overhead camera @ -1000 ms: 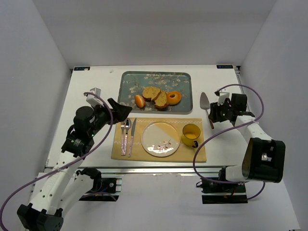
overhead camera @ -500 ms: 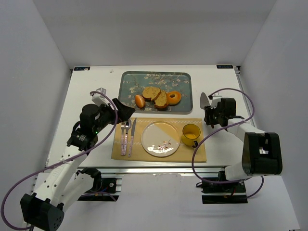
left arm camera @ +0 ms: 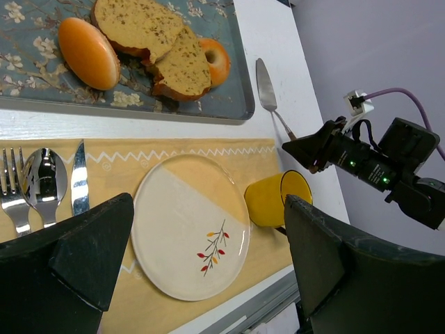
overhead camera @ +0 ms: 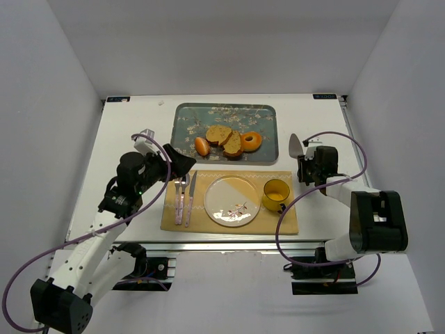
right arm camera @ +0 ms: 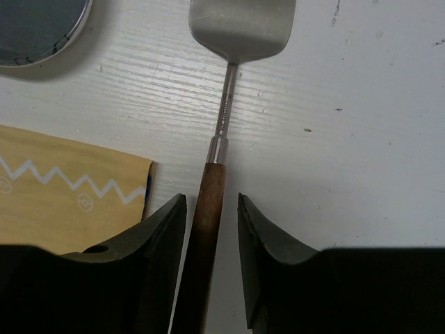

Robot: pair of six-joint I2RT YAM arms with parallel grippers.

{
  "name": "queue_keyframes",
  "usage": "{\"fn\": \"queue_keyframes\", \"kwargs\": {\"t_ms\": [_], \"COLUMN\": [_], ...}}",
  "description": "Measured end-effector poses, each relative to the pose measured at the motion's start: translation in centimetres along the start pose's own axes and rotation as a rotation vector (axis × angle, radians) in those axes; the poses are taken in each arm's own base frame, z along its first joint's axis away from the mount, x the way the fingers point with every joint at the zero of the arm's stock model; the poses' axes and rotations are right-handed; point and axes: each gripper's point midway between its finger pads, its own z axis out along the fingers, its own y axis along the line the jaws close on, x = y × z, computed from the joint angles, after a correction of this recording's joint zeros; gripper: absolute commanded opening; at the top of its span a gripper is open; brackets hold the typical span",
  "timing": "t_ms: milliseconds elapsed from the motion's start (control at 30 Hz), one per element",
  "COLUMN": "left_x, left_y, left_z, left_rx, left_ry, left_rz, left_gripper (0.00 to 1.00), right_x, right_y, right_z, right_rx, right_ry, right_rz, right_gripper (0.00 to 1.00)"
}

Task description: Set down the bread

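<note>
The bread [overhead camera: 252,141] is a glossy golden ring lying at the right end of the blue floral tray [overhead camera: 188,118], touching a brown slice; in the left wrist view the bread [left arm camera: 215,61] is half hidden behind that slice. My left gripper [overhead camera: 179,161] is open and empty, above the table left of the cutlery; its view looks down past its gripper [left arm camera: 208,202] onto the plate [left arm camera: 191,233]. My right gripper [overhead camera: 304,167] is low over a spatula's wooden handle [right arm camera: 205,229]. Its jaws straddle the handle [right arm camera: 211,202] with a small gap on each side.
The spatula's metal blade [overhead camera: 295,146] lies right of the tray. Two brown slices [overhead camera: 224,137] and an orange oval roll [overhead camera: 201,146] share the tray. A yellow placemat [overhead camera: 288,221] carries the plate [overhead camera: 231,200], a yellow cup [overhead camera: 275,195], and a fork, spoon and knife [overhead camera: 184,195].
My right gripper has moved left and down onto the spatula handle. My left gripper has moved slightly down. The bread has not moved.
</note>
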Motion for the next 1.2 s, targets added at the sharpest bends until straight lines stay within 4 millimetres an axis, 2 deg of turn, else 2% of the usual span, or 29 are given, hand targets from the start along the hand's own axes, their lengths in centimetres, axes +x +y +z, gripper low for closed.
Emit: {"fn": "queue_keyframes", "kwargs": {"t_ms": [400, 633, 800, 833, 967, 1067, 1200], "left_x": [0.3, 0.2, 0.2, 0.2, 0.2, 0.2, 0.2], "left_y": [0.1, -0.1, -0.1, -0.1, -0.1, -0.1, 0.0], "left_z": [-0.2, -0.5, -0.5, -0.5, -0.5, -0.5, -0.4], "left_rx": [0.001, 0.007, 0.007, 0.007, 0.007, 0.007, 0.007], "left_ry": [-0.001, -0.008, -0.008, -0.008, -0.008, -0.008, -0.008], "left_rz": [-0.006, -0.013, -0.014, -0.014, -0.013, -0.013, -0.013], "left_gripper": [0.98, 0.98, 0.98, 0.98, 0.98, 0.98, 0.98], "right_x": [0.7, 0.7, 0.7, 0.7, 0.5, -1.1, -6.5], "right_y": [0.0, -0.1, -0.1, -0.1, -0.2, 0.1, 0.2], "right_z": [0.9, 0.9, 0.9, 0.8, 0.1, -0.9, -2.1], "right_rx": [0.002, 0.004, 0.009, 0.009, 0.005, -0.023, -0.058], "right_ry": [0.017, 0.018, 0.019, 0.019, 0.02, -0.016, -0.131], "right_rz": [0.017, 0.019, 0.019, 0.017, -0.015, -0.08, -0.214], "right_gripper": [0.36, 0.16, 0.05, 0.0, 0.0, 0.0, 0.0]}}
